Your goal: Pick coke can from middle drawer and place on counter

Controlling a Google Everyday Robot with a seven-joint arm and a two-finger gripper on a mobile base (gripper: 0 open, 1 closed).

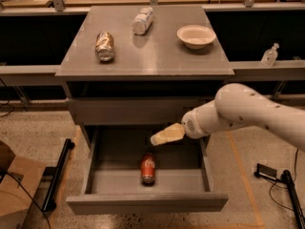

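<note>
Claw: centre of the frame, a cream tip (167,135) pointing left and hanging over the back half of the open drawer. Spread or pressed together? Cannot tell from here.
Arm: one, white and bulky (248,111), reaching in from the right edge.
Coke can: one, red (148,168), down on the drawer floor at lower centre. It sits below and slightly left of the claw, clearly apart from it. Upright or lying is hard to call.
Drawer: one pulled out (143,202), grey, across the lower middle of the frame, with the coke can the only thing inside. One closed front sits above it.
Counter: grey top (157,56) at upper centre, carrying three things.
Cans, all told: two. That's the red one in the drawer and a tan can (105,46) lying on its side at the counter's left.
Bottles: two. A whitish one (142,20) lies at the counter's back centre, and a small pump bottle (269,55) stands on the ledge at the right.
Bowl: one, pale (196,35), on the counter's right, well apart from the tan can.
Box: one, cardboard (14,185), on the floor at lower left.
</note>
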